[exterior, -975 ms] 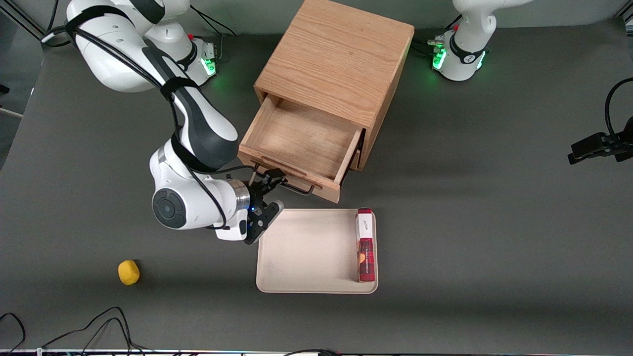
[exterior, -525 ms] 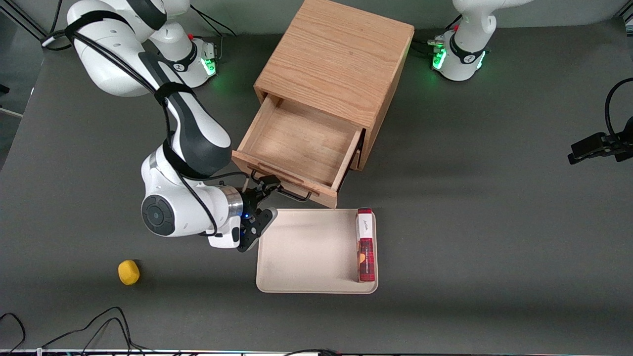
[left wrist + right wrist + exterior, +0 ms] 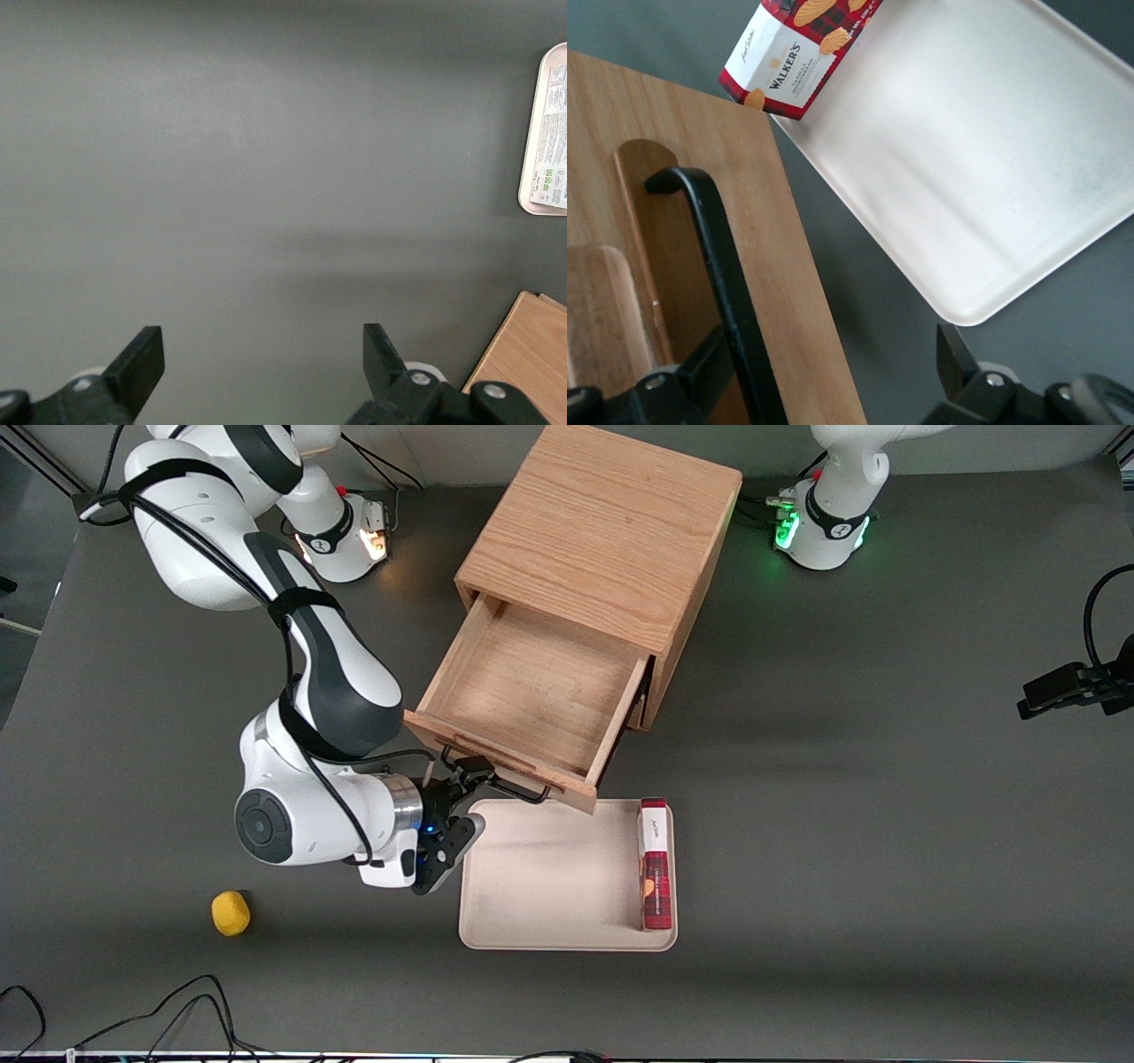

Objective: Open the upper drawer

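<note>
The upper drawer point(image 3: 523, 691) of the light oak cabinet point(image 3: 602, 522) stands pulled far out, and its plain wooden inside is bare. Its black wire handle point(image 3: 514, 788) runs along the drawer front, nearest the front camera. My right gripper point(image 3: 465, 797) is at the end of the handle toward the working arm. In the right wrist view the handle point(image 3: 718, 257) lies against one finger point(image 3: 709, 359), in front of the drawer front point(image 3: 788, 266). The other finger point(image 3: 952, 354) stands far apart from it, so the gripper point(image 3: 831, 359) is open with the handle hooked between its fingers.
A beige tray point(image 3: 549, 868) lies just in front of the drawer, with a red shortbread box point(image 3: 656, 864) along its edge toward the parked arm. Both show in the right wrist view: the tray point(image 3: 983, 159) and the box point(image 3: 793, 49). A yellow lump point(image 3: 230, 913) lies toward the working arm's end.
The drawer has slid farther out of the cabinet toward the front camera. My gripper has moved with the handle, nearer the camera and toward the working arm's end.
</note>
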You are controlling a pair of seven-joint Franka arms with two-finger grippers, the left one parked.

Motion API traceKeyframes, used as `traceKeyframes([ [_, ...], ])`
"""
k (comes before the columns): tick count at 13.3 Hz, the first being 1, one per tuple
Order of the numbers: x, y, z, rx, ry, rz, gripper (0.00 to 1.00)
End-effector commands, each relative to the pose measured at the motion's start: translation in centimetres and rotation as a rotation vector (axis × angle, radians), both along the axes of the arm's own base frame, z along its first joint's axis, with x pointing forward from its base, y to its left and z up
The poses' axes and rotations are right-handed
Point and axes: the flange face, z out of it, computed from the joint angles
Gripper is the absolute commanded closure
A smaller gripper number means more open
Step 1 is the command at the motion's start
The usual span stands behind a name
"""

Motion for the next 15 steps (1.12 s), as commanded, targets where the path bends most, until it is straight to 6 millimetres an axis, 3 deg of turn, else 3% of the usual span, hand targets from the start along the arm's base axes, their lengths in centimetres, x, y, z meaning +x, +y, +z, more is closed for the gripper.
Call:
traceKeyframes([
  [1, 1.1, -0.9, 0.6, 0.007, -0.033, 0.017, 0.00],
  [6, 1.2, -1.0, 1.0, 0.007, -0.041, 0.011, 0.00],
  [8, 0.7, -0.9, 2.4, 0.005, -0.034, 0.028, 0.00],
  [12, -1.6, -2.7, 12.3, -0.011, -0.095, 0.050, 0.00],
  [14, -3.1, -5.1, 18.0, -0.045, -0.143, 0.011, 0.00],
  [15, -3.4, -7.3, 19.9, -0.084, -0.154, -0.035, 0.00],
])
